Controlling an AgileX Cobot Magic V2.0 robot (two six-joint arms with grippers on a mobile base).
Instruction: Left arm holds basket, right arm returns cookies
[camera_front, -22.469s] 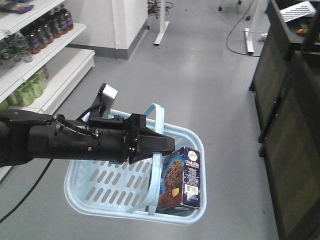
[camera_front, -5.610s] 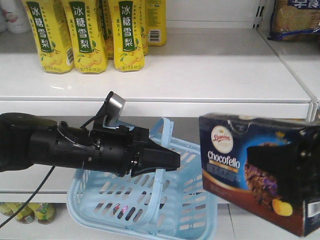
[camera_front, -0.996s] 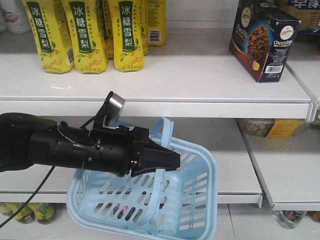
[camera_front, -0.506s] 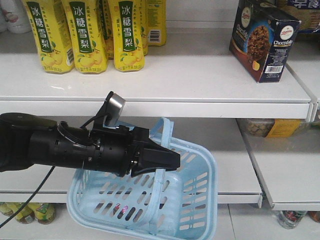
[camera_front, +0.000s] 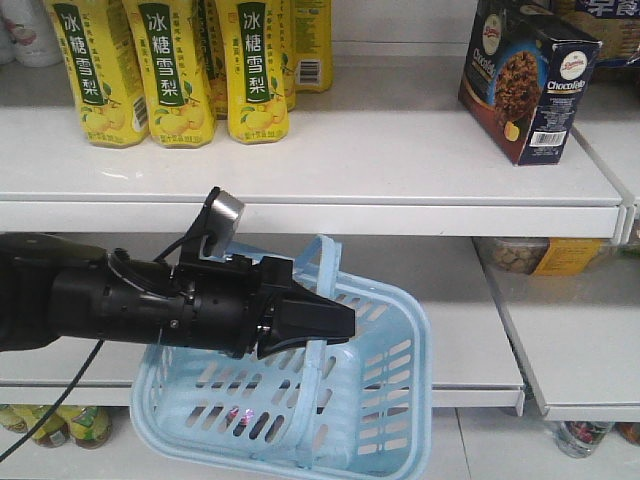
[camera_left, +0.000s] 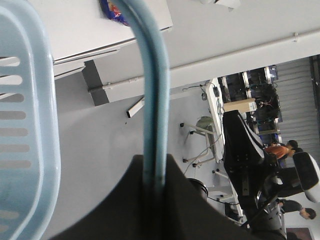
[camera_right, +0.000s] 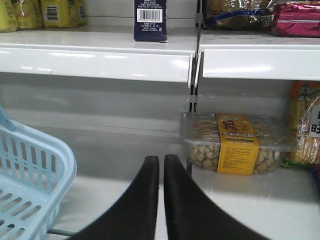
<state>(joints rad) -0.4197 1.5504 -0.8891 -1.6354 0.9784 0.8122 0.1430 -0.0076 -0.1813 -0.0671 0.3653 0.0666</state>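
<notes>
White shelving carries the cookies (camera_front: 528, 78), a light, stiff box best gripped across its flat sides, standing upright on top, while the left gripper (camera_front: 318, 325) clamps the basket (camera_front: 385, 400) handle and the right gripper (camera_right: 161, 172) sits closed, empty.

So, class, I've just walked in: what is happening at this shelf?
The left arm holds the light blue basket by its handle, gripper shut on it. The cookies stand upright on the white shelf, right of the yellow drink bottles. The right gripper is shut and empty, low in front of the shelves.
</notes>
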